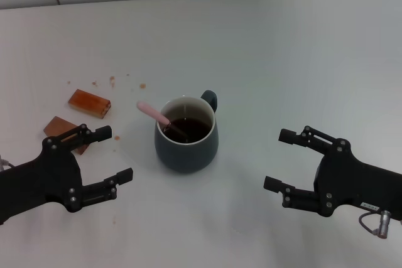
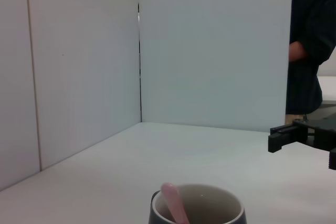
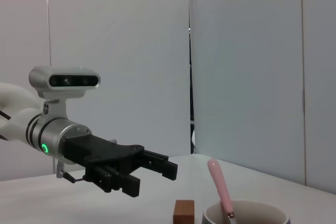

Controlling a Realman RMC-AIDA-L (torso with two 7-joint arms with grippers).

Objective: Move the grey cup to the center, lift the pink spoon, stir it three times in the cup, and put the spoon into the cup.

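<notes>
Overall: the spoon sits in the cup and both arms stand clear, so the step in hand looks like the retreat after placing; the task appears nearly or fully done.

Table (image 1: 301, 48): white and flat, bearing the cup near its middle, with crumbs scattered on the robot's left.

Left gripper (image 1: 114, 155): low over the table to the left of the cup, jaws spread wide, holding nothing; the right wrist view shows it from the side with its fingers (image 3: 157, 163) apart.

Right gripper (image 1: 282, 160): low over the table well to the right of the cup, jaws wide apart, holding nothing.

Cup (image 1: 186, 136): dark blue-grey, upright, handle turned away from the robot, dark liquid inside.

Brown blocks (image 1: 90, 103): two pieces lying left of the cup, one partly hidden behind the left gripper.

Spoon (image 1: 154, 113): pink handle leaning on the cup's left rim and jutting toward the blocks, bowl sunk in the liquid.

Advice: withdraw each arm outward and upward, away from the jutting handle; a brush against it could tip the spoon out or rock the cup.
</notes>
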